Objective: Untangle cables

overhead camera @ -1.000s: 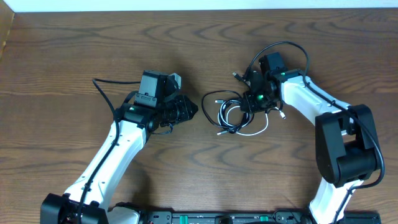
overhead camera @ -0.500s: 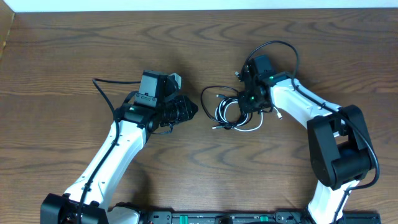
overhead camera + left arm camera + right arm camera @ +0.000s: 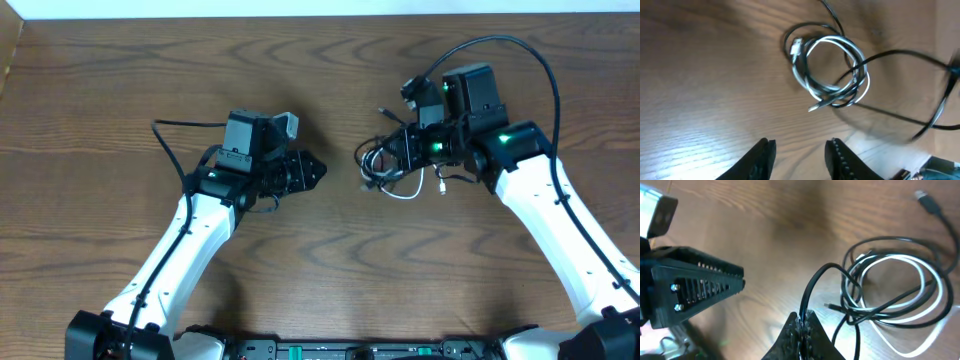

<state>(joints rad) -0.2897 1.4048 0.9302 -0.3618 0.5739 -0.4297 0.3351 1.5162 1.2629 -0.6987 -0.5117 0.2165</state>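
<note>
1. Pinching the black cable hard in the right gripper now, fingers fully together on it after closing over the last second, with the strand arching straight up out of the tips.
2. Hauling the cables mostly straight up compared with a second ago, so not really dragging them toward the left gripper or away from it.
3. Not actually splitting anything yet, going by the wrist views. Still seeing the white cable looped inside the black loops, touching nearly all the way round, in one small coil on the table.
4. Spotting a black plug lying loose off the top of the coil, clear of the tangle, so maybe handy as a free end later.
5. Hovering the left gripper well above bare wood just short of the coil, fingers apart with nothing between them, and looking a bit wider open than a moment back.
6. Reading that as getting ready to grab, probably the white cable, while the right side is holding the black one.
7. Guessing the grip part is sorted and the real separating is barely started.
8. Worrying a bit about just towing the whole knot around the table until something is pinning the other cable down.
</note>
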